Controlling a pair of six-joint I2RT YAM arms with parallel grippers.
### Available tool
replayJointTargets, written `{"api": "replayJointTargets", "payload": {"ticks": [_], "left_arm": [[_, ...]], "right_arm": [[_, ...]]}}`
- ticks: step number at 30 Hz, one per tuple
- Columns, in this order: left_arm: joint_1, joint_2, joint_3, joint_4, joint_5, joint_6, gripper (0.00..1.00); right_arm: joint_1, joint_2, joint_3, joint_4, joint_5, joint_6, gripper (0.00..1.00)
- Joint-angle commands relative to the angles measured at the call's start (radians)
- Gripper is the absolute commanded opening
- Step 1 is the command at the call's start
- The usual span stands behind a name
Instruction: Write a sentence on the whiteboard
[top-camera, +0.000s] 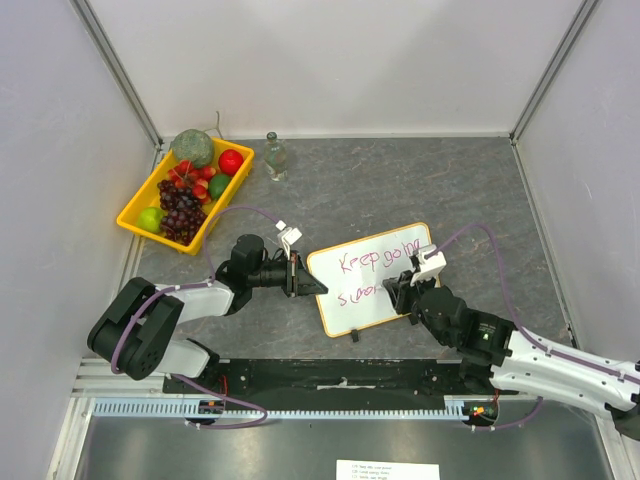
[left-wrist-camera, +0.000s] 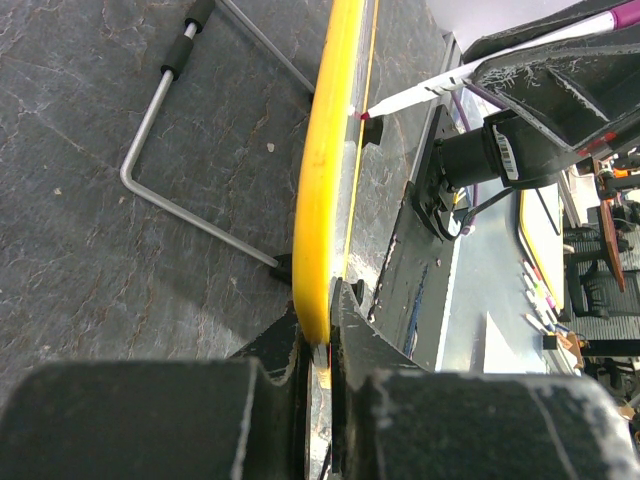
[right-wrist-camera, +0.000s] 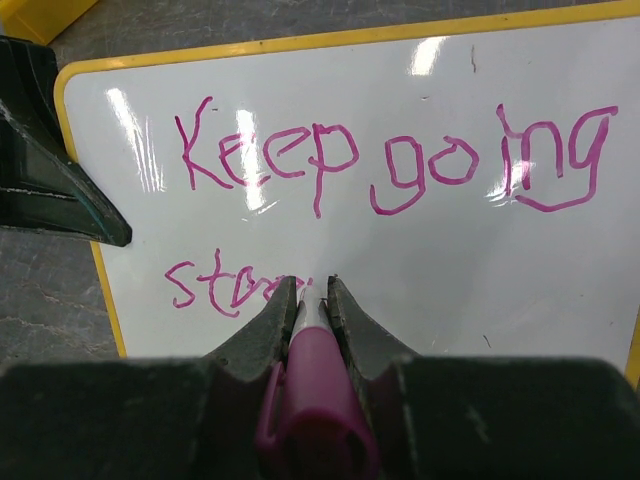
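A yellow tray (top-camera: 155, 234) stands in the far left corner of the grey stone-like table (top-camera: 400, 190). In it lie dark grapes (top-camera: 180, 215), a green apple (top-camera: 151, 218), a red apple (top-camera: 231, 161), some small red fruits (top-camera: 190, 178) and one big dull-green round fruit (top-camera: 193, 147). Near its right corner a small clear bottle (top-camera: 276, 158) stands upright

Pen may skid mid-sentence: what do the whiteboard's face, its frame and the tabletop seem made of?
Whiteboard face: smooth, glossy coated sheet, judging by the bright glare patches. Frame: probably moulded yellow plastic, shiny, with a rounded edge. Tabletop: matte dark grey with stone-like veining, perhaps laminate or a mat; I cannot tell which.
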Motion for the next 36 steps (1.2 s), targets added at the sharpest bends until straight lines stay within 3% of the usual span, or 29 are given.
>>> {"api": "replayJointTargets", "payload": {"ticks": [1,11,36], "left_arm": [[-0.001,0.016,-0.011,-0.091,-0.119,0.135,0.02],[-0.001,0.013,-0.012,-0.094,-0.119,0.136,0.02],[-0.001,0.018,-0.011,-0.092,-0.12,0.136,0.02]], "right_arm": [[-0.005,0.028,0.044,0.045,0.063,-0.03,0.0],[-0.008,0.015,0.039,0.025,0.102,-0.022,0.0],[-0.008,-0.048,-0.002,-0.101,0.033,0.057,0.0]]}}
